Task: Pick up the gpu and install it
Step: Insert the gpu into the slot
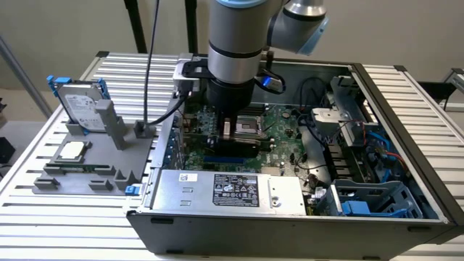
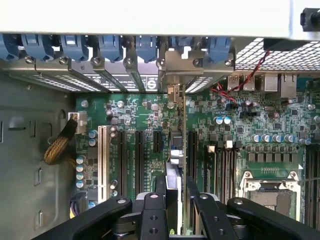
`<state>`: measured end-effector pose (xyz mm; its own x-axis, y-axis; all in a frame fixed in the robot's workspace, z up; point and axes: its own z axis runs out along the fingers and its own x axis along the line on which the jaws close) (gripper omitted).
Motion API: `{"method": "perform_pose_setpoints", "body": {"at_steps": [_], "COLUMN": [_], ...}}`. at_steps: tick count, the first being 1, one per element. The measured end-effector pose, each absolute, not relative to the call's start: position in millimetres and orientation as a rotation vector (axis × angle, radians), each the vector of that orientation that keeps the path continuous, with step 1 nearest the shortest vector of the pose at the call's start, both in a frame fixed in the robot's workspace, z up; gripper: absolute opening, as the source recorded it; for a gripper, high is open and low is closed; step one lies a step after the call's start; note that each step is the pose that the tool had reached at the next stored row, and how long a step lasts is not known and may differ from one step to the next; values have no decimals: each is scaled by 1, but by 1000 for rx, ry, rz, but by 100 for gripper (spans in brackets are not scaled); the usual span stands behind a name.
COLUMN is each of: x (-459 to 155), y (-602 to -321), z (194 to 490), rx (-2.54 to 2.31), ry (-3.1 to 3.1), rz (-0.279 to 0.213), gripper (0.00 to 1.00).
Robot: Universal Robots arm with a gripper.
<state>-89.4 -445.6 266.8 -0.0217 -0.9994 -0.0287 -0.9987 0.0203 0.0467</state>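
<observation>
A slatted metal desk (image 1: 406,109) carries an open computer case (image 1: 290,228) lying on its side; on the exterior view's left sits a grey fixture (image 1: 80,182) with a hard drive (image 1: 81,109) standing on edge and a CPU chip (image 1: 74,150) lying flat. The arm (image 1: 236,43) drops straight down into the case from the upper middle of the frame. The claw (image 2: 177,205) is clamped on the gpu (image 2: 175,150), one of its black fingers (image 2: 152,212) on each face of the card. The gpu stands on edge over the motherboard (image 2: 145,115), in the part of the case nearer the exterior view's left. Its long axis runs parallel to the expansion slots (image 2: 139,150), and its far end points at the row of slot covers (image 2: 115,70) under blue clips (image 2: 110,47) on the case's rear wall. From the wrist it is seen edge-on: a thin green board edge beside a pale, bulkier cooler side with a dark block further along; from the exterior view a black slab shows beneath the arm. Whether its lower edge sits in a slot cannot be told.
</observation>
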Motion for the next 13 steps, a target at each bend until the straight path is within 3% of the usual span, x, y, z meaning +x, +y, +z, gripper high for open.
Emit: {"method": "perform_pose_setpoints", "body": {"at_steps": [13], "x": [-90], "y": [-446], "z": [258], "rx": [2188], "ry": [-2235], "rz": [-83], "gripper": [27]}}
